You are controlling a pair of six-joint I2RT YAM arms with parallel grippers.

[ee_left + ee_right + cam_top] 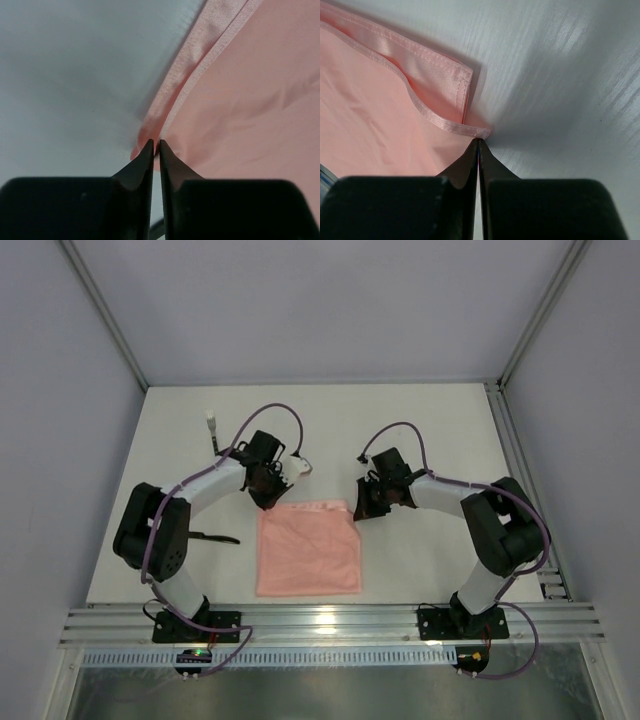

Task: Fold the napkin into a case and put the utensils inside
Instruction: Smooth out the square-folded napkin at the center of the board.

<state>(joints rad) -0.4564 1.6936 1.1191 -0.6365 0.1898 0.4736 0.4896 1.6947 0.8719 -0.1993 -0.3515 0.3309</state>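
**Top external view.** The thin, salmon-pink, square cloth napkin (308, 550) lies flat on the white table (430, 430), between the two arms and near their bases. Its sides run about square to the table edges. No long axis can be named, and no pocket is formed yet. The left gripper (268, 492) sits at its far left corner and the right gripper (364, 504) at its far right corner. One slim black cutlery piece (218, 537) lies just left of the napkin, its long axis running left-right.

**Left wrist view.** The jaws are nearly together, with the cloth corner pinched at their tips. The hold is shallow. Judged risk: the corner slips free on lifting.

**Right wrist view.** The jaws are fully closed and appear to catch only the extreme hem corner. Judged risk: uneven pull between the arms drops one corner and skews the fold.
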